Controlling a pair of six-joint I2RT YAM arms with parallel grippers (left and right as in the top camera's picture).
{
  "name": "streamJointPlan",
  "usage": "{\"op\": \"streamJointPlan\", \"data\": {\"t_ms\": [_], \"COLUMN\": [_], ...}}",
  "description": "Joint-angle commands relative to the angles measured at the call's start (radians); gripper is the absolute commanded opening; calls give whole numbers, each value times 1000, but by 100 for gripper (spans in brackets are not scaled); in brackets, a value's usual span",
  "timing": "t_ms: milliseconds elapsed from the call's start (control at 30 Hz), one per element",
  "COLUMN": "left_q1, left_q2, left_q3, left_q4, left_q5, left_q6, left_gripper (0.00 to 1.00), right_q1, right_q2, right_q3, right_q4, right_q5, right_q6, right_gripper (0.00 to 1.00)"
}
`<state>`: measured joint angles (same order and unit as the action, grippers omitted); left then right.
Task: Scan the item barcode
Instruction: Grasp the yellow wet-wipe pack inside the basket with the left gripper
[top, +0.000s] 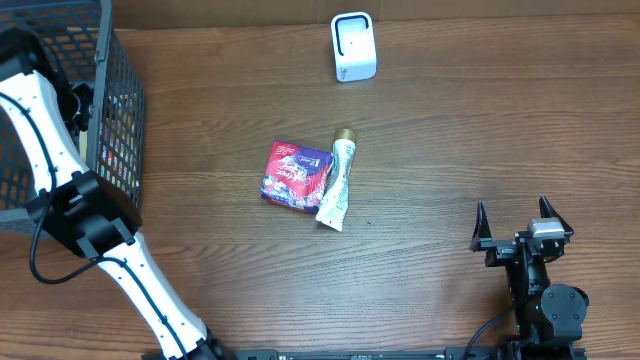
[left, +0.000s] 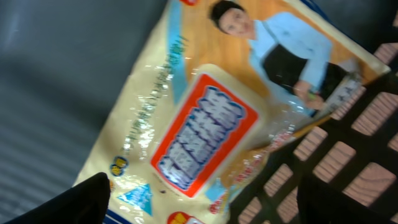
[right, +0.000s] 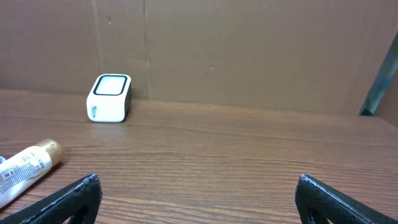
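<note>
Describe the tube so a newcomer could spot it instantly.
Look at the middle of the brown wooden table, where two items lie together. The white plastic squeeze tube lies right of the red-and-purple foil packet; it alone is long, narrow and gold-capped.

- From overhead: looks straight down from well above the table, taking in the basket at left, the scanner at the far edge and the tube mid-table.
- From the left wrist: looks into the basket, very close to a yellow packet (picture tilted).
- From the right wrist: sits low, faces level across the tabletop toward the cardboard wall; shares scanner and tube with overhead.
</note>
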<state>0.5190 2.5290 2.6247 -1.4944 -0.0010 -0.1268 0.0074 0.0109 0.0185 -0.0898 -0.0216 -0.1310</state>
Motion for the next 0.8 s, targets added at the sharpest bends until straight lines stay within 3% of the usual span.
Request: {"op": "streamJointPlan", "data": {"t_ms": [0, 367, 500, 567, 700, 767], "left_q1": [-19, -26, -26, -26, -24, -21], "left_q2": [40, 134, 134, 134, 134, 134], "left_q3": [-1, -5, -16, -46, -119, -158], "left_q4": [-19, -66, -61, -61, -58, -49], "left_q5": [-24, -114, -114, -114, -114, -116], "left_q6": [11, 0, -12, -12, -11, -10], "left_gripper": [77, 80, 64, 45, 44, 29], "right_q1": [5, 5, 5, 5, 5, 5], "right_q2": [-8, -8, -8, -8, -8, -8], "right_q3": [-10, -10, -10, -10, -10, -10], "right_q4": [5, 5, 5, 5, 5, 5], "right_q5": [2, 2, 2, 2, 2, 2], "right_q6": [3, 3, 3, 3, 3, 3], "right_gripper": [100, 100, 100, 100, 100, 100]}}
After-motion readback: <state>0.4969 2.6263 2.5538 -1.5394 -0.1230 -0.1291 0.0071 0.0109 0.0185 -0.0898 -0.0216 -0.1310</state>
